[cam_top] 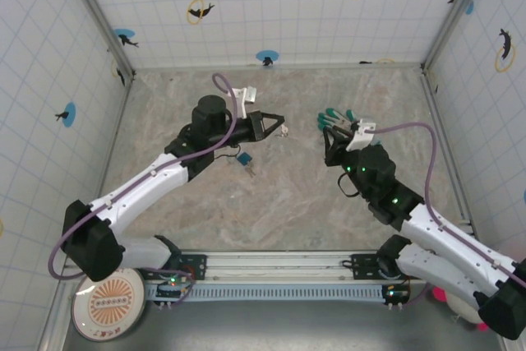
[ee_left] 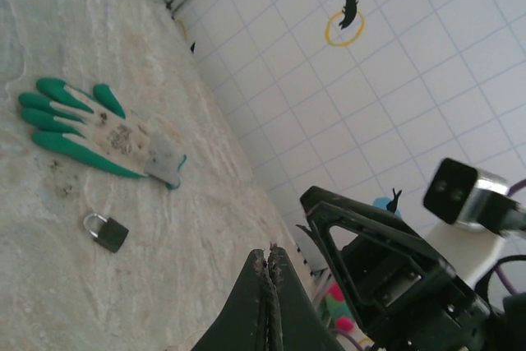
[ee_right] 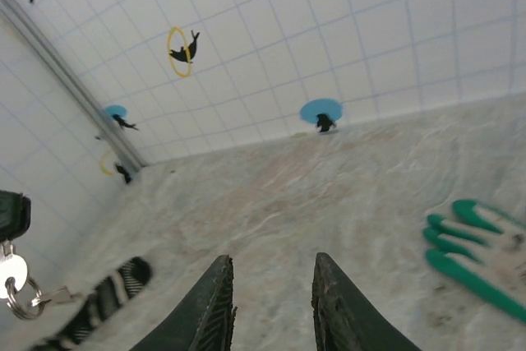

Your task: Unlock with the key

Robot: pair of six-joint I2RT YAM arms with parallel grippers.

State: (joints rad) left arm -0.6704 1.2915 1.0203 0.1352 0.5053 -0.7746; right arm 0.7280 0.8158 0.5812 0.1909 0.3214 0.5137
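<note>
My left gripper (ee_left: 269, 256) is pinched shut on the tiny flat silver metal key (ee_right: 10, 272). My right gripper (ee_right: 273, 267) is part-open and empty. With so thin a pinch, that key could twist loose!

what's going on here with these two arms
The left tool is shut on the key, holding it up over the middle of the table. The right tool is open and empty, next to a green and white glove. A small dark padlock lies on the table near the glove, and the key is not in it yet.
</note>
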